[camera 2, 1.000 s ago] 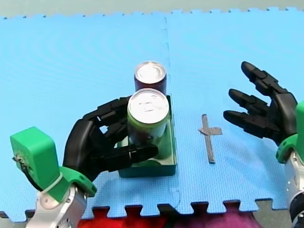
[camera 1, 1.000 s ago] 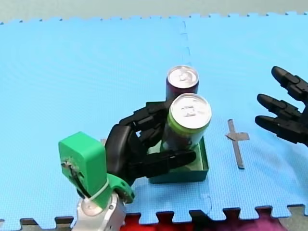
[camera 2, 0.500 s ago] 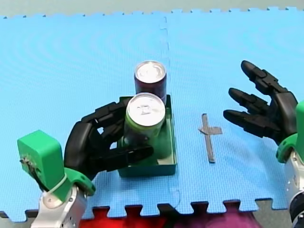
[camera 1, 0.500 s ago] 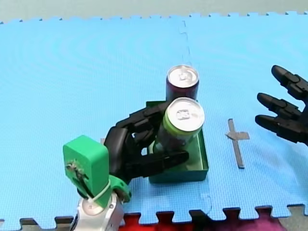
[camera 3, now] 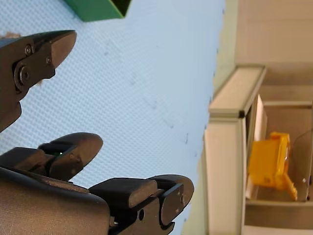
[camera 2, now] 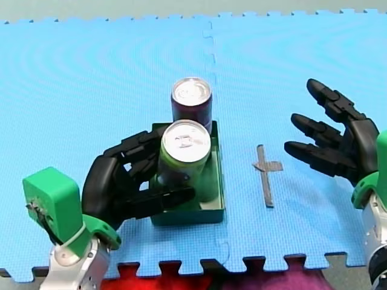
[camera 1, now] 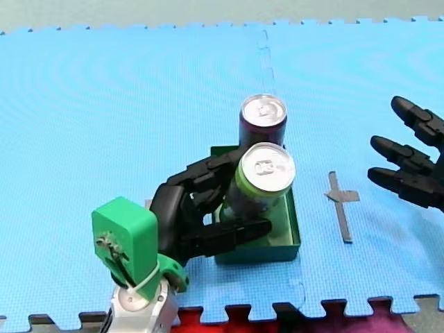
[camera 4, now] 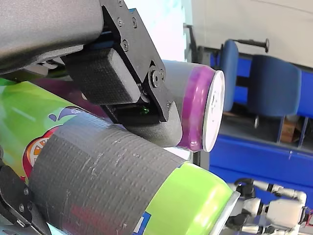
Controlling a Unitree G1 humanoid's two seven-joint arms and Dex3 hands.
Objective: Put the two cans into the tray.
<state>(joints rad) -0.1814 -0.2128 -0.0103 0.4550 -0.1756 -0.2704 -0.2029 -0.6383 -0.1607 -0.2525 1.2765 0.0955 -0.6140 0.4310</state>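
The left hand (camera 1: pixel 189 216), gripping the green can (camera 1: pixel 263 182), had brought it over the tray (camera 1: pixel 295 232) but not released it. The purple can (camera 1: pixel 263 123) stood behind. The right hand (camera 1: pixel 415 166) waited empty and unclenched.

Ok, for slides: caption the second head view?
Left hand holds tilted green can over the green tray, purple can behind; right hand open above the mat.

Left robot hand (camera 2: pixel 115 184) grips green can (camera 2: pixel 183 162) tilted above tray (camera 2: pixel 196 216)

You've open mat (camera 2: pixel 302 229) right of the tray (camera 2: pixel 221 181); the purple can (camera 2: pixel 191 103) blocks its far end, the left robot hand (camera 2: pixel 121 181) its left.
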